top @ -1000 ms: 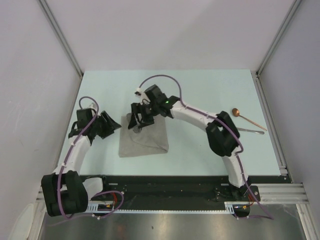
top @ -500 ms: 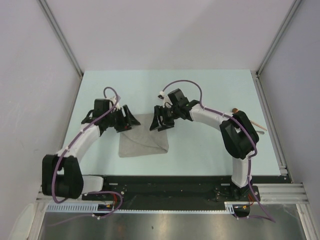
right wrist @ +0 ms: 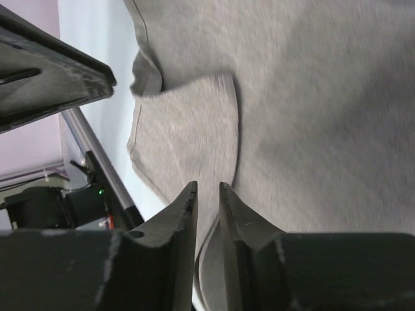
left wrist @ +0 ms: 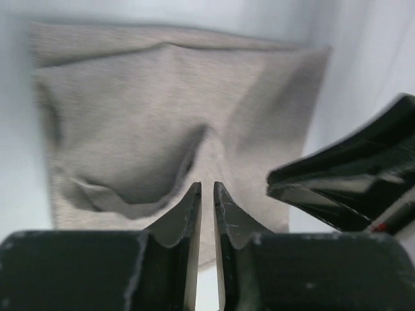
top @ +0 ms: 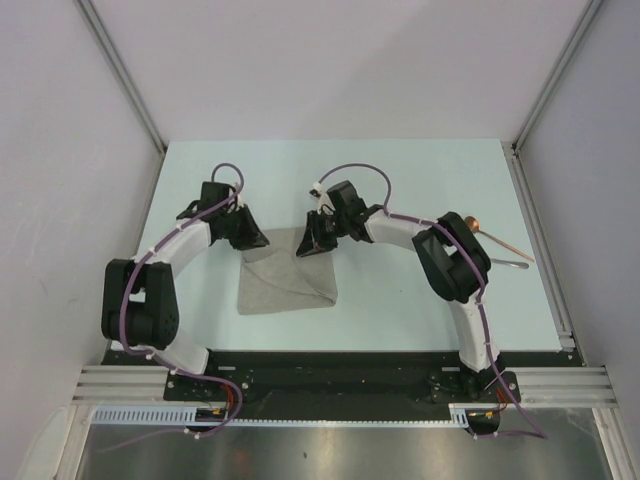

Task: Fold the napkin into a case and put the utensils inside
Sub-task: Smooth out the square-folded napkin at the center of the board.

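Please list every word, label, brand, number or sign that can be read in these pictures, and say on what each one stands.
There are none that can be read.
The napkin and the copper spoon carry no print.
The small white tags on the purple cables are too small to show any writing.
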{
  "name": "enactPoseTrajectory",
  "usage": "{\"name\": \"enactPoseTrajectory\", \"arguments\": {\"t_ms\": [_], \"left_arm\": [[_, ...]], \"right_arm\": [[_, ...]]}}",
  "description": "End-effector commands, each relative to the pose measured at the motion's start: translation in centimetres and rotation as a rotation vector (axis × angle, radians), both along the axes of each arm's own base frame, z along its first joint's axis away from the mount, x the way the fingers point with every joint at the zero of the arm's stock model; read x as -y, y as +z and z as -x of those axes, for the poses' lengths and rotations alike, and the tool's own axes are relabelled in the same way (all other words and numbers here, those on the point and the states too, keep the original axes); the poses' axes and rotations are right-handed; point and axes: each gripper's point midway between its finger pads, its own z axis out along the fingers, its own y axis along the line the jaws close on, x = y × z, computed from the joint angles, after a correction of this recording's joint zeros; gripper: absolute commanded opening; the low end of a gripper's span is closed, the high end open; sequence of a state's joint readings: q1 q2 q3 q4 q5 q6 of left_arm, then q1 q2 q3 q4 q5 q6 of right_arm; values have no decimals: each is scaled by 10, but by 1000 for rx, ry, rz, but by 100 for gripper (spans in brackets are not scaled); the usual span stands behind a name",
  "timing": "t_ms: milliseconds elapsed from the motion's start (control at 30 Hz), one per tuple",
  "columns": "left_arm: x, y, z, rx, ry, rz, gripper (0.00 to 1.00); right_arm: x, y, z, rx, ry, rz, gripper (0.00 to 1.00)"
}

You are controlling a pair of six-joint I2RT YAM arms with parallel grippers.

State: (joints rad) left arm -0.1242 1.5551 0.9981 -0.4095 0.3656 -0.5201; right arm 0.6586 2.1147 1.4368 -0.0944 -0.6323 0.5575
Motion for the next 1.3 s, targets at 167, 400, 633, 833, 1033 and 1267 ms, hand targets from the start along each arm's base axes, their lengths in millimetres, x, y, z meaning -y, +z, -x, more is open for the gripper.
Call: {"name": "enactPoseTrajectory", "arguments": {"t_ms": [167,400,633,833,1033,1267], "left_arm": [[-43,-43,-26,-116,137,-105,4],[-54,-70,-25,-173,164,-149,3],[-62,-77,-18,-196,189,-173,2],[-64,-81,-15,-214,204,-172,1],[-65,-83,-13,-220,214,-166,0],[-65,-81,-13,-216,216,-162,1]], "right_arm": [[-40,9,-47,176,-29,-31,16],[-45,-8,-45,157,-12,-28,11],[-45,-24,-48,158,-8,-4,10],[-56,-32,-37,134,26,-15,10],[-65,-33,-15,76,82,-44,10],[-82,-6,50,-27,195,-170,9]]}}
